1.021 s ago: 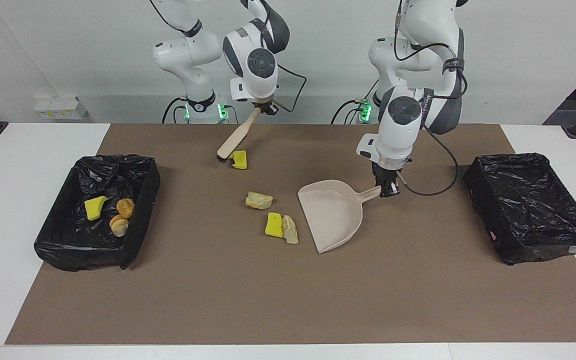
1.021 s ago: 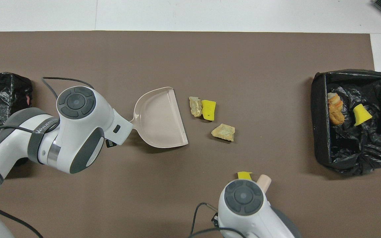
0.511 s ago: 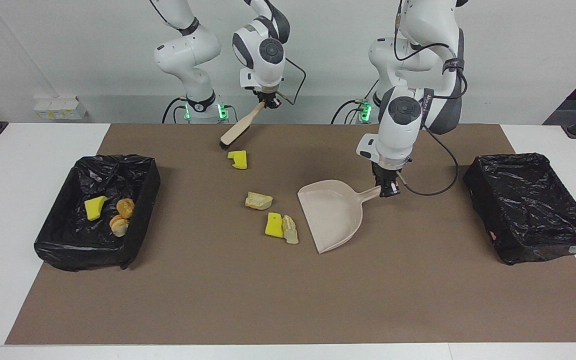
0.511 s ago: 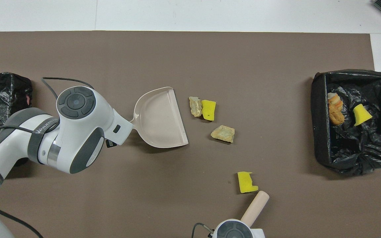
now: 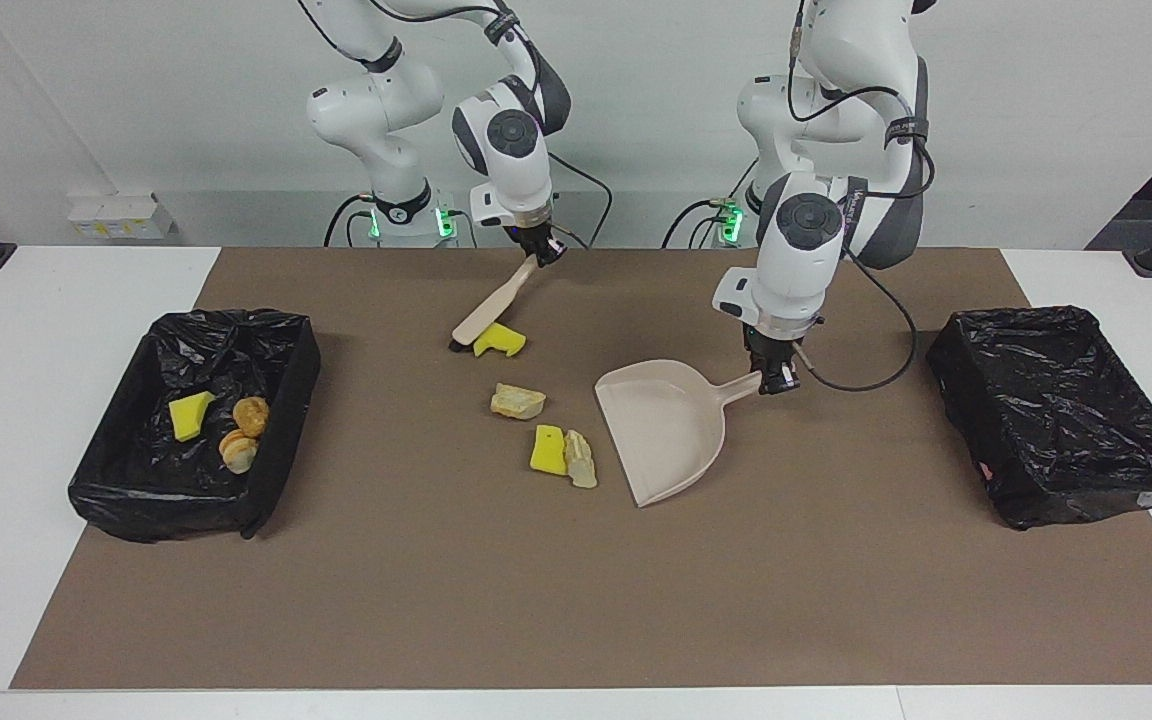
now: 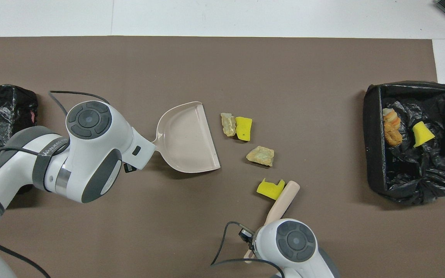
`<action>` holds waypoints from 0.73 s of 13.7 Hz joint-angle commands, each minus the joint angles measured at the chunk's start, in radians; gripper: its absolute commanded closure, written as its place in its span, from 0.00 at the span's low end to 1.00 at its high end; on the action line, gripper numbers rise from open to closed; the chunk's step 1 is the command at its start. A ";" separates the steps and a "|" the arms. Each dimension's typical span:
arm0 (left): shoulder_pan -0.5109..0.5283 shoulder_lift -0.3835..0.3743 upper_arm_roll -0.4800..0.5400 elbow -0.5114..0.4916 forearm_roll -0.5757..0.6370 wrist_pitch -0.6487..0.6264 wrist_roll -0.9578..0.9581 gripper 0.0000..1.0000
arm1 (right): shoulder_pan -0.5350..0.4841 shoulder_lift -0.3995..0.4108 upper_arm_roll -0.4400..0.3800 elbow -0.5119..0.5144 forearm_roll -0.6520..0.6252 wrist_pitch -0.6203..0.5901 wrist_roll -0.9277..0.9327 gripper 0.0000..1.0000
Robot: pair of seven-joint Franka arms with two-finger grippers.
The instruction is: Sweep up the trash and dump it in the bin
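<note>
My right gripper [image 5: 543, 252] is shut on the handle of a beige brush [image 5: 488, 313], whose bristles rest on the mat against a yellow sponge piece [image 5: 499, 341]. The brush [image 6: 282, 200] and that sponge [image 6: 270, 189] also show in the overhead view. Farther from the robots lie a beige chunk [image 5: 518, 401], then another yellow sponge [image 5: 547, 449] touching a beige chunk [image 5: 581, 460]. My left gripper [image 5: 776, 379] is shut on the handle of the beige dustpan [image 5: 664, 428], whose mouth faces this trash. The dustpan [image 6: 187, 139] is empty.
A black-lined bin [image 5: 166, 510] at the right arm's end holds a yellow sponge [image 5: 190, 414] and two orange-brown lumps [image 5: 250, 415]. A second black-lined bin [image 5: 1056, 400] stands at the left arm's end. A brown mat [image 5: 536, 600] covers the table.
My right gripper lifted the brush, brought it down on the robots' side of the yellow sponge and pushed the sponge toward the other trash. The left arm and dustpan stayed still.
</note>
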 commanded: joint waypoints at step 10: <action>-0.010 -0.034 0.011 -0.041 -0.027 0.031 -0.014 1.00 | -0.086 0.417 0.005 0.575 -0.093 -0.083 -0.187 1.00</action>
